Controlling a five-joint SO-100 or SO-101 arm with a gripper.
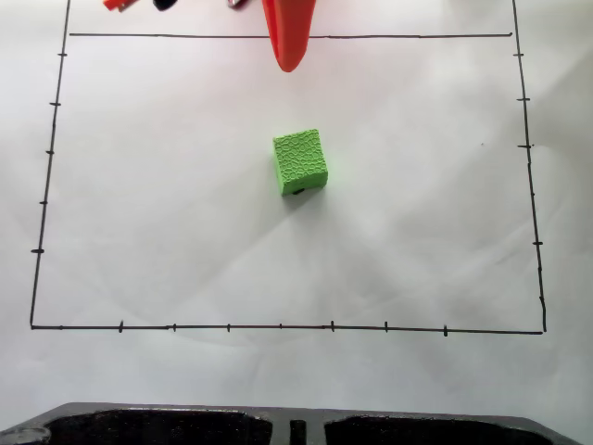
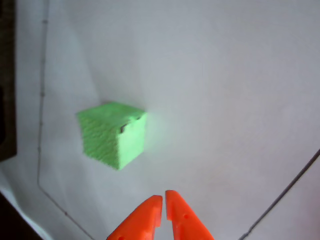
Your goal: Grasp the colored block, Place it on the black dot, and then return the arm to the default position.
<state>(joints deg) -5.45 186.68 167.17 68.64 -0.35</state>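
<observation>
The green cube rests on the white paper near the middle of the drawn rectangle. A sliver of the black dot peeks out at the cube's lower edge; the rest lies hidden under it. My orange gripper hangs at the top of the fixed view, well apart from the cube. In the wrist view the gripper is shut with nothing between its fingers, and the cube lies ahead and to the left of the tips, untouched.
A thin black rectangle outline with tick marks frames the paper. A dark moulded part runs along the bottom edge of the fixed view. Red and black wire ends show at the top left.
</observation>
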